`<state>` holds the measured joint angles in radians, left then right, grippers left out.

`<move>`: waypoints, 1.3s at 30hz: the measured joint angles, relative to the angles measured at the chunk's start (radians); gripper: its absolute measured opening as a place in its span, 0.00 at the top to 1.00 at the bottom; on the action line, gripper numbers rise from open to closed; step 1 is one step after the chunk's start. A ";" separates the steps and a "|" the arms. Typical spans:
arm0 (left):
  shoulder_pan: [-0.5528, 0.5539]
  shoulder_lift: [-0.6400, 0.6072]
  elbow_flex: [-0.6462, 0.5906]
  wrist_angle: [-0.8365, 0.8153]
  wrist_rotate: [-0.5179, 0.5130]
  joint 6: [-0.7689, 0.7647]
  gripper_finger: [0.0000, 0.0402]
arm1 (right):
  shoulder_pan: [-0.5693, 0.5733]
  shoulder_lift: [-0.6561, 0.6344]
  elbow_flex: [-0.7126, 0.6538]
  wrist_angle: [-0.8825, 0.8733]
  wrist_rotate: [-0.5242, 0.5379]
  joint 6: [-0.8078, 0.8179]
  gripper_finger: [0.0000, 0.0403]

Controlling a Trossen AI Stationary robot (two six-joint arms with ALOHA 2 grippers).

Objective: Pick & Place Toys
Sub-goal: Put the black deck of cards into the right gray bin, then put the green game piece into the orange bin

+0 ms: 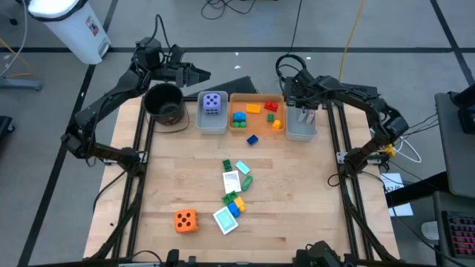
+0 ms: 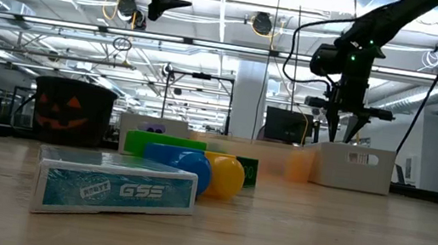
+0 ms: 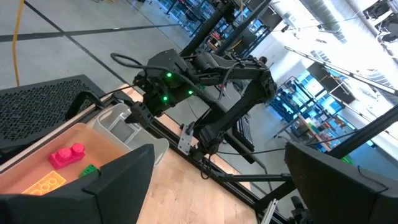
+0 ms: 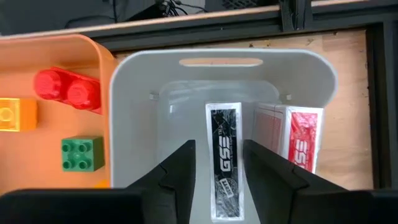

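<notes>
My right gripper [image 4: 217, 177] is open above the right grey bin [image 4: 323, 74], its fingers on either side of a black card deck [image 4: 224, 158] that stands on edge in the bin; a red deck [image 4: 301, 140] stands beside it. My left gripper [image 1: 199, 74] is open and empty, high above the table's far edge near the black pot [image 1: 165, 104]. A purple die [image 1: 213, 102] sits in the left grey bin. Bricks [image 1: 256, 111] lie in the orange bin. An orange die [image 1: 185, 220], cards and bricks [image 1: 234, 185] lie on the table.
A blue brick [image 1: 252, 139] lies just in front of the orange bin. A teal deck [image 2: 115, 187] lies near the table's front. The three bins and the pot stand in a row along the far edge. Bare wood shows at the left and right of the table.
</notes>
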<state>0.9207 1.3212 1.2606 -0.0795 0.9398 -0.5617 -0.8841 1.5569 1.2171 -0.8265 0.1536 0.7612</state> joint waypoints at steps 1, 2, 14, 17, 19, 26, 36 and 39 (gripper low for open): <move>0.000 0.000 0.000 0.000 0.000 0.000 0.09 | 0.000 -0.007 0.000 0.000 0.001 -0.003 0.69; 0.000 0.000 0.000 0.000 0.000 0.000 0.09 | -0.001 -0.015 0.000 0.000 0.001 -0.006 0.69; 0.000 0.000 0.000 0.000 0.000 0.006 0.09 | 0.024 -0.142 0.000 0.216 -0.057 0.004 0.69; 0.000 0.000 0.000 0.000 0.000 0.004 0.09 | 0.046 -0.166 0.000 0.356 -0.080 0.014 0.69; 0.000 0.000 0.000 0.000 0.000 0.001 0.09 | 0.067 -0.175 0.000 0.461 -0.093 0.009 0.69; -0.001 0.001 0.000 0.002 -0.031 -0.027 0.09 | 0.153 -0.176 0.000 0.831 -0.135 -0.023 0.69; -0.006 0.001 0.000 0.085 -0.096 -0.127 0.09 | 0.243 -0.175 0.000 1.101 -0.130 -0.096 0.69; -0.032 0.001 0.000 0.105 -0.104 -0.145 0.09 | 0.269 -0.175 0.000 1.107 -0.130 -0.028 0.69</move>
<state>0.8883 1.3224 1.2606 0.0254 0.8353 -0.7062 -0.6150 1.3819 1.2171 0.2808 0.0240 0.7329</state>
